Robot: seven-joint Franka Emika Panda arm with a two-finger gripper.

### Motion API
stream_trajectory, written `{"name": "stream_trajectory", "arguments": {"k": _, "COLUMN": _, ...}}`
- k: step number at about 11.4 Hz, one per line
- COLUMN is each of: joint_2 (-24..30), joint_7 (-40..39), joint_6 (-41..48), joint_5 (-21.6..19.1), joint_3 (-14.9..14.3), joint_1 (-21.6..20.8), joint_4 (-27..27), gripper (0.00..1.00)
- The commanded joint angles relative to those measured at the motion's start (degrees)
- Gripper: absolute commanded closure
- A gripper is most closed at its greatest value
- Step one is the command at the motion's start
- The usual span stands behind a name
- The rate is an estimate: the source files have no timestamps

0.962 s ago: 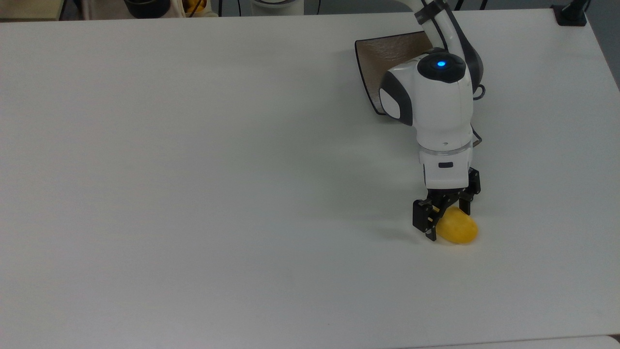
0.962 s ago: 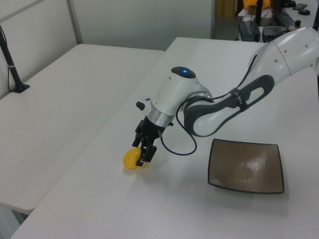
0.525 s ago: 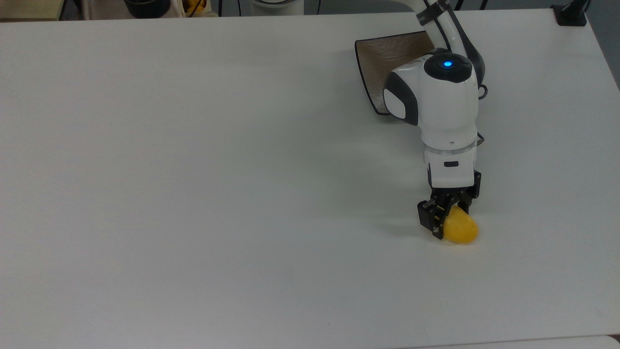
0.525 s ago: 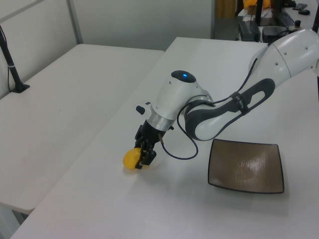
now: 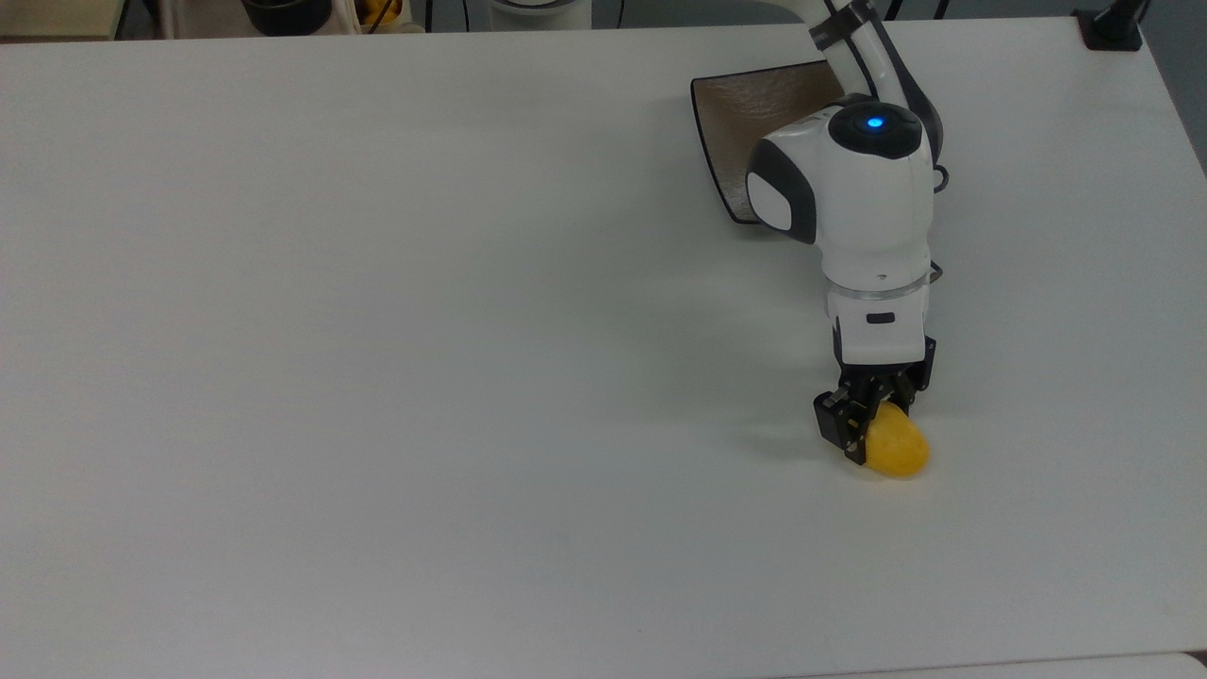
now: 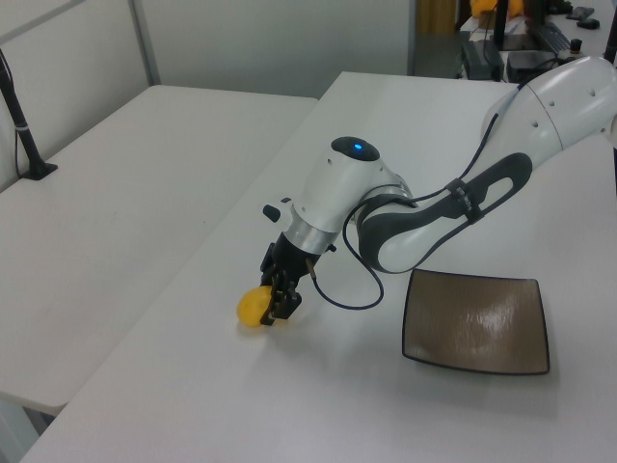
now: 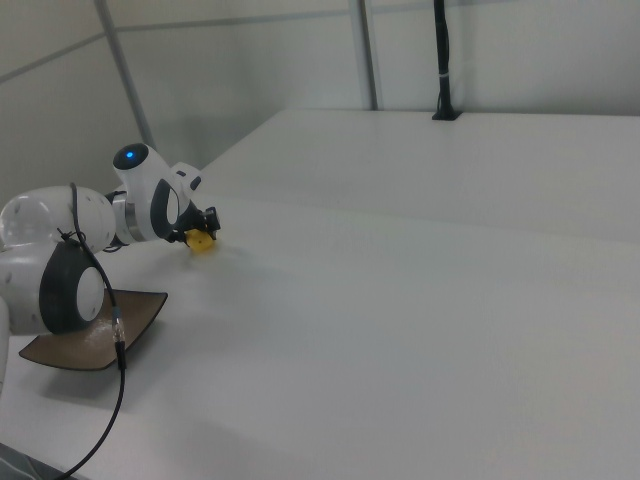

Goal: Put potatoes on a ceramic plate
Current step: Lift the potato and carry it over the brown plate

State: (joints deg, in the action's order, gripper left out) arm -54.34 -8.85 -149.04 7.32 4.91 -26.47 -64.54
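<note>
The yellow potato (image 5: 898, 452) lies low over the white table near the top view's lower right; I also see the potato (image 6: 252, 306) in the left view and the potato (image 7: 201, 242) in the right view. My gripper (image 5: 873, 425) points down with its black fingers shut on the potato's near end; the gripper (image 6: 279, 303) stands just right of the lump in the left view. Whether the potato still touches the table I cannot tell. The brown-grey square ceramic plate (image 5: 750, 111) sits behind the arm, partly hidden by it; the plate (image 6: 475, 322) lies bare in the left view.
A black clamped post (image 5: 1111, 28) stands at the table's far right corner in the top view, and another post (image 6: 23, 123) rises on the neighbouring table in the left view. A black cable (image 7: 112, 370) hangs by the plate in the right view.
The fingers have drawn together around the potato over the last second. The wrist shifted slightly right and down in the top view, then held still.
</note>
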Motion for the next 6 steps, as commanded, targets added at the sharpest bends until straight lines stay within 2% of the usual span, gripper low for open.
{"name": "stream_trajectory", "arguments": {"k": 1, "joint_2": 3.61, "joint_7": 4.10, "joint_6": 0.42, "joint_5": 1.47, "joint_3": -1.13, "joint_1": -0.69, "joint_4": -2.07, "gripper": 1.00}}
{"name": "stream_trajectory", "arguments": {"k": 4, "joint_2": 11.42, "joint_7": 4.19, "joint_6": 2.34, "joint_5": 1.12, "joint_3": -1.13, "joint_1": -0.25, "joint_4": -7.52, "gripper": 1.00}}
{"name": "stream_trajectory", "arguments": {"k": 6, "joint_2": 18.71, "joint_7": 5.59, "joint_6": 7.07, "joint_5": 0.85, "joint_3": -1.04, "joint_1": 1.24, "joint_4": -11.21, "gripper": 1.00}}
